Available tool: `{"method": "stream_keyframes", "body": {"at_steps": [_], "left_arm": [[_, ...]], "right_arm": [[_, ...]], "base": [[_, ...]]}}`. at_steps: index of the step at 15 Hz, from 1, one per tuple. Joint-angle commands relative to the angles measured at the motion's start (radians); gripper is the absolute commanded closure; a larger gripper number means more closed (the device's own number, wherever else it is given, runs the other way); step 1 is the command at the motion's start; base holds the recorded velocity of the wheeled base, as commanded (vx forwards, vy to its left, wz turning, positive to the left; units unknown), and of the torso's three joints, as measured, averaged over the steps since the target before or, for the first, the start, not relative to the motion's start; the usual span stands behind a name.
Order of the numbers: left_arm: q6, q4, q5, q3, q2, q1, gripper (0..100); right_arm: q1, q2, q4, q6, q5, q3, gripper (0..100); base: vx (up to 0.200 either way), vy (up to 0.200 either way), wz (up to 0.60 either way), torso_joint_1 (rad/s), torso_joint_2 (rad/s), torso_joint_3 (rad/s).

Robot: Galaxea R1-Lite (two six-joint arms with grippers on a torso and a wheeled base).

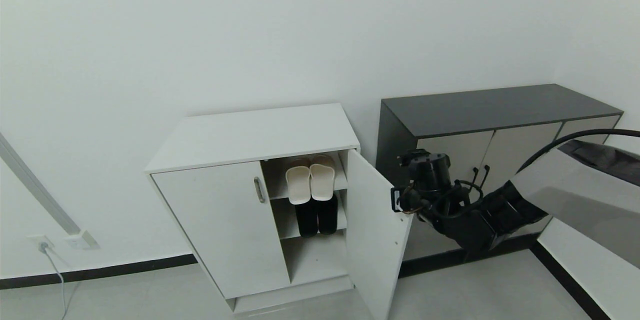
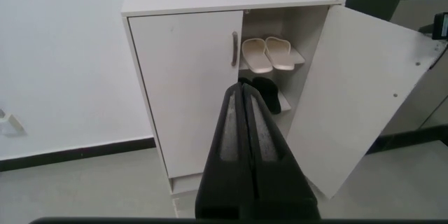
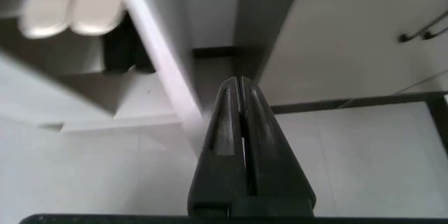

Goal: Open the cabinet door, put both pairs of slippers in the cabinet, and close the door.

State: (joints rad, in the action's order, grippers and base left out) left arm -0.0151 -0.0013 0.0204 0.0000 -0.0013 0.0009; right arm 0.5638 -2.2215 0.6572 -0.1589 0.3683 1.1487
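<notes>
Cabinet door (image 1: 372,230) open; white slippers (image 1: 310,180) on upper shelf (image 1: 341,185), black slippers (image 1: 316,216) beneath. Left claw (image 2: 243,89) and right claw (image 3: 243,84) closed, empty, the right beside the door edge.

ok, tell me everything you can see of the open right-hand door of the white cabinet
The flat white door looks like matte laminated board, with small dark marks on its inner face. It stands upright, hinged at the right side of the white cabinet, and is wide open. The shut black right gripper sits at its free edge; contact is unclear.
</notes>
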Motion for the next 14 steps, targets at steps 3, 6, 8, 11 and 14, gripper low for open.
{"method": "stream_keyframes", "body": {"at_steps": [3,6,8,11,14], "left_arm": [[0.0,0.0,0.001,0.0,0.001,0.001,100],[0.0,0.0,0.001,0.0,0.001,0.001,100],[0.0,0.0,0.001,0.0,0.001,0.001,100],[0.0,0.0,0.001,0.0,0.001,0.001,100],[0.0,0.0,0.001,0.0,0.001,0.001,100]], "right_arm": [[0.177,0.112,0.03,-0.027,-0.008,-0.11,100],[0.214,0.16,0.073,-0.03,-0.054,-0.169,100],[0.211,0.175,0.148,0.006,-0.077,-0.222,100],[0.215,0.184,0.188,0.027,-0.104,-0.259,100],[0.217,0.177,0.205,0.039,-0.106,-0.264,100]], "base": [[0.0,0.0,0.0,0.0,0.0,0.0],[0.0,0.0,0.0,0.0,0.0,0.0],[0.0,0.0,0.0,0.0,0.0,0.0],[0.0,0.0,0.0,0.0,0.0,0.0],[0.0,0.0,0.0,0.0,0.0,0.0]]}}
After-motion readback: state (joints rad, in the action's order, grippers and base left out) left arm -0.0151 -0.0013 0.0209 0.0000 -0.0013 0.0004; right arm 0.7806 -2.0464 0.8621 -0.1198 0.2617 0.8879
